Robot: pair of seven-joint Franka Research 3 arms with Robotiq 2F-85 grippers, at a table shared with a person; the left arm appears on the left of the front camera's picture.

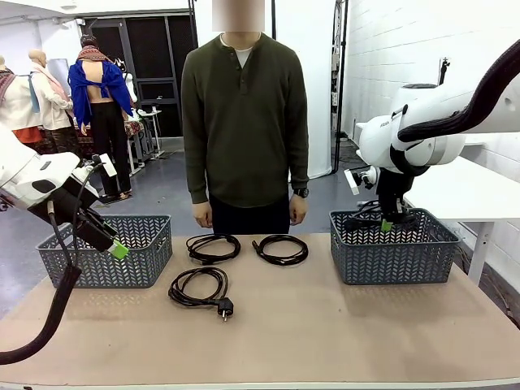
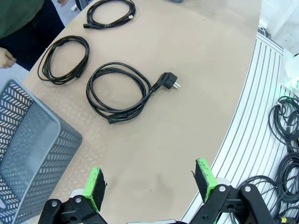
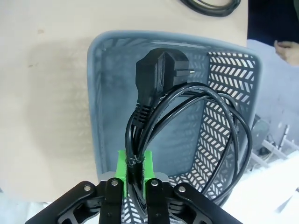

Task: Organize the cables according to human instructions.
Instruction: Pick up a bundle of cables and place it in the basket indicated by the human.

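Note:
Three coiled black cables lie on the table: one with a plug [image 1: 198,288] [image 2: 119,91] toward the front, one [image 1: 213,247] [image 2: 64,59] behind it, one [image 1: 280,249] [image 2: 110,12] to its right. My left gripper [image 1: 119,249] [image 2: 150,179] hangs open above the table by the left basket, its green pads [image 2: 95,185] wide apart and empty. My right gripper [image 1: 387,223] [image 3: 135,171] is shut on a fourth cable [image 3: 177,107], which hangs over the inside of the right basket [image 1: 393,248] [image 3: 107,98].
A grey lattice basket [image 1: 106,250] [image 2: 28,154] stands at the left of the table. A person stands at the far side with hands [image 1: 202,214] hanging down. Loose cords [image 2: 286,140] lie on the floor beyond the table's edge [image 2: 243,107].

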